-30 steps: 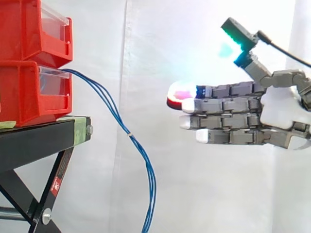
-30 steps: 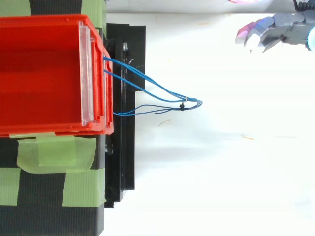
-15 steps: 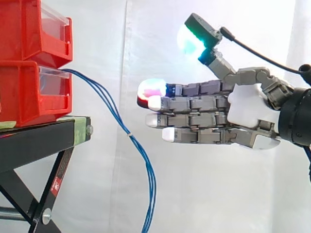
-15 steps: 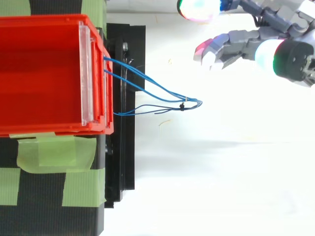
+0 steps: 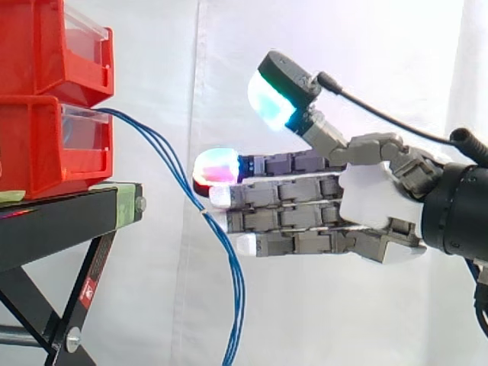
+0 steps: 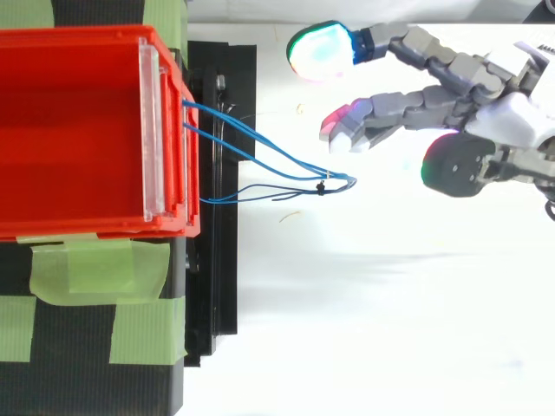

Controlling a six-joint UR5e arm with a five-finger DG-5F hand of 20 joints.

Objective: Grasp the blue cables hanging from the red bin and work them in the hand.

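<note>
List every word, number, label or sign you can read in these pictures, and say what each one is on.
No text here can be read.
A small red sticker on a leg of the black stand: white marks, too small to read.
On the red bins, the green tape and the hand: no print seen.

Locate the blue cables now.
Side view: the blue cables hang from the lower red bin, drooping by the fingertips of the open hand.

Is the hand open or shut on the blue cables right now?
Open. The hand has straight fingers, thumb raised apart; from above, the blue cables hang just beside the fingertips, ungrasped.
</note>
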